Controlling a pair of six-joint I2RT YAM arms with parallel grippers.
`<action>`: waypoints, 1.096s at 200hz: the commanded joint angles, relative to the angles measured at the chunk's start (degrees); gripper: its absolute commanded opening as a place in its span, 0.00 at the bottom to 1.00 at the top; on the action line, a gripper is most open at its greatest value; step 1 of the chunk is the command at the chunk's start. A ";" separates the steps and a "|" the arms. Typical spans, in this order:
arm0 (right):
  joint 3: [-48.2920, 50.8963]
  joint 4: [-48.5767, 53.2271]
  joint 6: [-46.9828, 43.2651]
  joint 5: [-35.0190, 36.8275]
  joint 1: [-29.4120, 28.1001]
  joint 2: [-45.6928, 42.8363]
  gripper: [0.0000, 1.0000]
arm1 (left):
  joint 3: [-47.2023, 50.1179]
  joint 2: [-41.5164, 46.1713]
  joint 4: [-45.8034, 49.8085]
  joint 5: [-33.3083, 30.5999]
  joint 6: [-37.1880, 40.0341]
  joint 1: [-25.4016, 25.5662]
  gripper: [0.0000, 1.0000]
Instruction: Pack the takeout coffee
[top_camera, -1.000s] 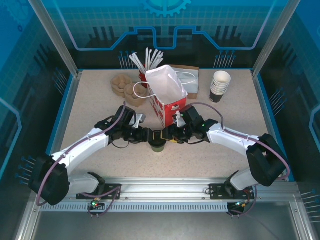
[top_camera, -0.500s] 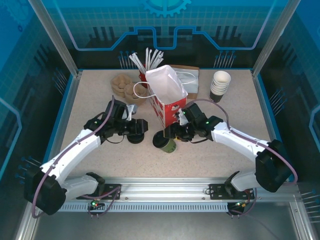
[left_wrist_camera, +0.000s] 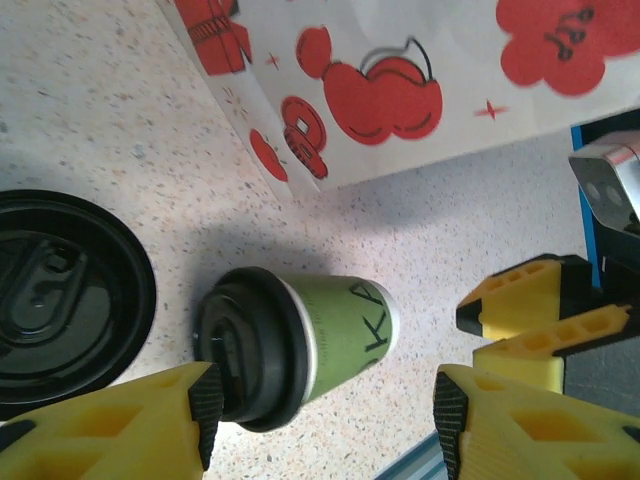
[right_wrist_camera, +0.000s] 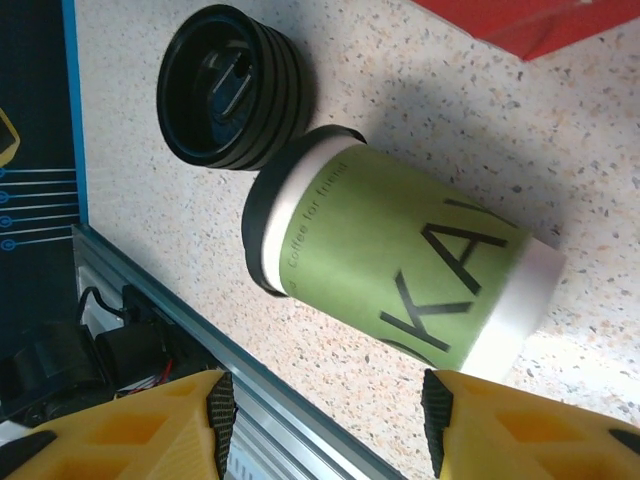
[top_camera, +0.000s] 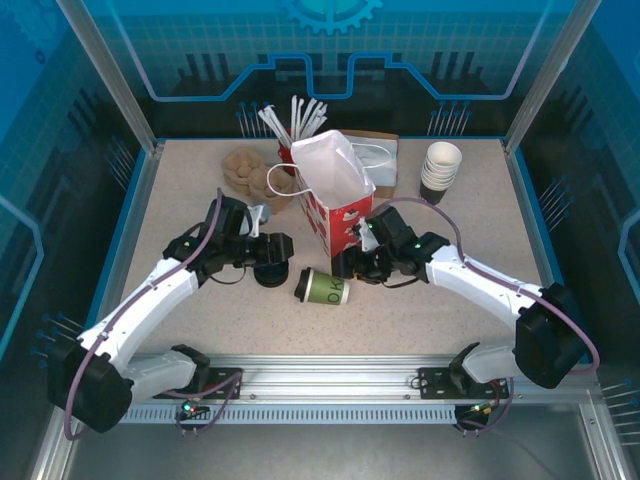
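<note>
Green paper takeout coffee cup with black plastic lid (top_camera: 322, 287) lying on its side on speckled table (top_camera: 450, 310), near red-and-white paper bag (top_camera: 335, 190), left gripper (left_wrist_camera: 325, 400) and right gripper (right_wrist_camera: 325, 410) hanging over it, both standing partly open, gripping nothing

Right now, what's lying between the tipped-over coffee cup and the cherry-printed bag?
Nothing: just bare speckled table between the coffee cup and the bag, seen from the left wrist view.

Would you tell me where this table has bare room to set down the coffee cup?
Free: the near strip between the takeout coffee and the front rail; the right side between the cup stack and the right arm. Crowded: the back around the paper bag, and the middle by the lid stack.
</note>
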State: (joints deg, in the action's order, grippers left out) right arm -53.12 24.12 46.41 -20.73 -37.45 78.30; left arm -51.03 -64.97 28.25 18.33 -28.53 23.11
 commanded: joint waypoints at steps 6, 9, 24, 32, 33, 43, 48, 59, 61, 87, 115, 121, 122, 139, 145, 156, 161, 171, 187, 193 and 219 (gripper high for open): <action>1.86 2.24 -1.34 1.16 0.28 -2.06 0.55 | 3.10 -1.10 -1.19 1.43 -2.05 3.66 0.60; 2.07 2.25 -1.36 1.21 0.27 -2.12 0.55 | 3.39 -1.22 -1.18 1.17 -2.19 4.05 0.61; 3.16 2.12 -1.08 1.35 0.27 -2.59 0.54 | 5.30 -1.34 -2.89 0.37 -3.38 5.95 0.63; 4.52 1.77 -0.89 1.44 0.28 -2.87 0.54 | 6.18 -1.46 -3.69 -0.14 -3.63 6.84 0.64; 4.65 1.75 -0.85 1.42 0.28 -2.88 0.54 | 6.19 -1.47 -3.75 -0.18 -3.63 6.94 0.64; 5.33 1.38 -0.58 1.40 0.27 -3.04 0.53 | 6.67 -1.96 -3.80 -1.16 -3.66 7.56 0.65; 5.72 1.21 -0.50 1.43 0.27 -3.03 0.53 | 6.92 -2.30 -3.85 -1.56 -3.58 7.80 0.65; 6.25 0.95 -0.21 1.41 0.28 -3.05 0.52 | 7.87 -2.83 -5.01 -1.80 -3.63 8.19 0.66; 6.38 0.87 -0.19 1.40 0.27 -3.04 0.52 | 8.11 -2.91 -5.35 -1.76 -3.70 8.25 0.67; 8.25 -0.93 0.73 1.51 0.27 -3.06 0.49 | 9.71 -4.98 -8.38 -1.35 -3.99 8.91 0.68; 10.37 -3.95 1.91 1.50 0.30 -2.54 0.45 | 10.25 -7.06 -11.47 -1.06 -4.18 9.77 0.70; 10.64 -4.51 2.02 1.40 0.28 -2.35 0.44 | 10.37 -7.43 -12.06 -1.10 -4.16 9.80 0.70; 10.65 -4.60 2.06 1.35 0.28 -2.32 0.44 | 10.40 -7.48 -12.16 -1.10 -4.16 9.82 0.70; 11.01 -5.91 2.25 1.31 0.27 -1.51 0.41 | 10.91 -8.31 -13.61 -0.97 -3.99 9.88 0.71; 11.18 -6.37 2.21 1.31 0.27 -1.17 0.40 | 11.00 -8.57 -14.19 -0.85 -3.89 9.92 0.71; 11.32 -7.34 2.34 1.21 0.34 -0.38 0.38 | 11.06 -9.02 -14.94 -0.75 -3.75 9.98 0.71; 11.48 -7.77 2.31 1.06 0.36 0.08 0.37 | 11.04 -9.21 -15.05 -0.65 -3.65 9.91 0.71; 11.55 -8.61 2.44 0.90 0.36 0.74 0.35 | 10.98 -9.38 -15.10 -0.70 -3.44 10.00 0.71; 11.47 -9.50 2.50 0.92 0.48 1.92 0.34 | 11.21 -9.39 -15.71 -0.32 -3.19 10.02 0.71; 11.46 -9.85 2.54 0.87 0.49 2.23 0.32 | 11.21 -9.31 -15.94 -0.14 -3.21 9.98 0.71; 11.89 -10.73 2.66 1.65 0.64 3.17 0.29 | 11.19 -8.82 -15.93 0.48 -3.28 10.37 0.70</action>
State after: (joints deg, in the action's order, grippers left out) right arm -42.41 15.29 48.66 -19.66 -37.32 80.53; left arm -40.97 -74.11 13.61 17.39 -31.62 32.86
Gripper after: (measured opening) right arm 0.299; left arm 0.703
